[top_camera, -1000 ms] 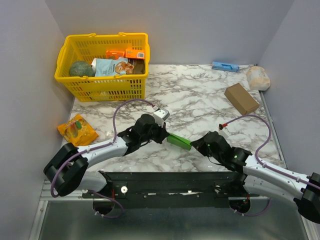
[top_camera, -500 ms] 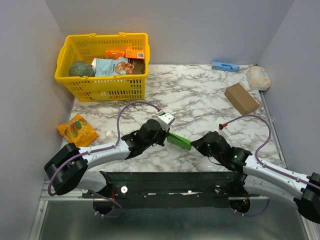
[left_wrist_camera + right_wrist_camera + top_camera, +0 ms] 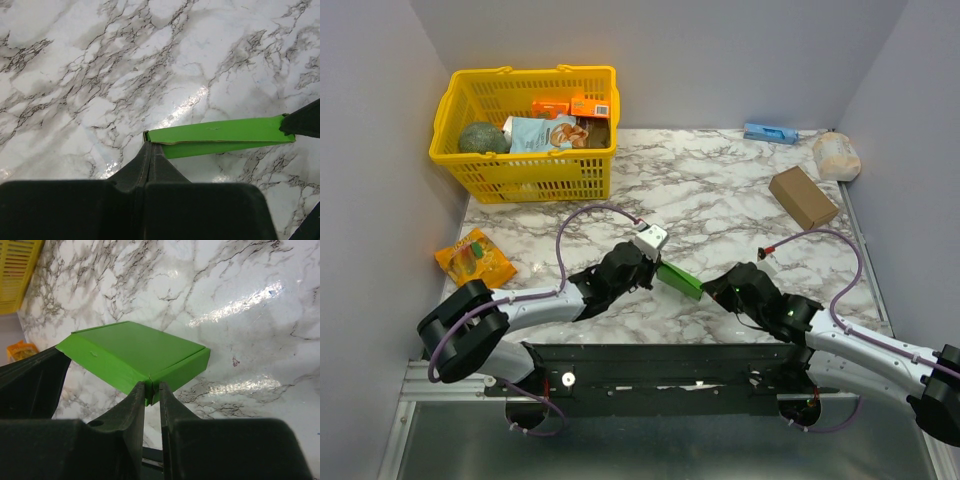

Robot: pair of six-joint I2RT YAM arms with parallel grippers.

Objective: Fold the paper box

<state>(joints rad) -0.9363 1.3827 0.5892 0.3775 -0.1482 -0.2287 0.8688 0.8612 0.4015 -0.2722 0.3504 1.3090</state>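
Paper box (image 3: 678,279), light, thin, easily creased card, hangs over near-centre counter (image 3: 720,190), left gripper (image 3: 150,146) pinching its 10 o'clock end, right gripper (image 3: 151,387) its 4 o'clock edge; best gripped at edges.

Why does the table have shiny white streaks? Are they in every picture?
Left wrist: reflected light makes one streak on the marble table, just past the paper box. Right wrist: two longer bright streaks on the marble. Top external: even light, no bright streaks.
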